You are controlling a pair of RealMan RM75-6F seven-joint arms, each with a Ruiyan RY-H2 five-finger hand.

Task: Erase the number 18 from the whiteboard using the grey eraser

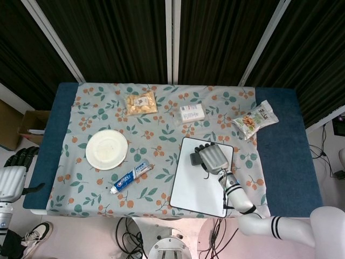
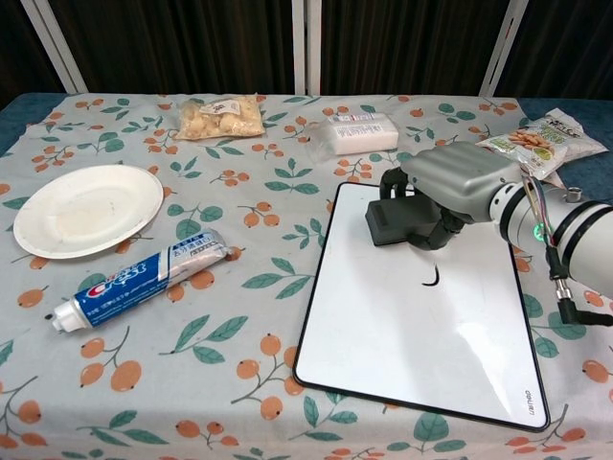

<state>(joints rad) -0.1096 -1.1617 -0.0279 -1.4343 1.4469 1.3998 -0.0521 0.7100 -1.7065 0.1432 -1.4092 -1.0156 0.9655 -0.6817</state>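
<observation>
The whiteboard lies on the flowered cloth at the front right. My right hand grips the grey eraser and presses it on the board's far edge. One small curved black stroke shows on the board just in front of the hand; the rest of the board is white. My left hand hangs off the table's left edge, fingers open, holding nothing.
A white plate, a toothpaste tube, a bag of snacks, a white packet and a chip bag lie on the cloth around the board.
</observation>
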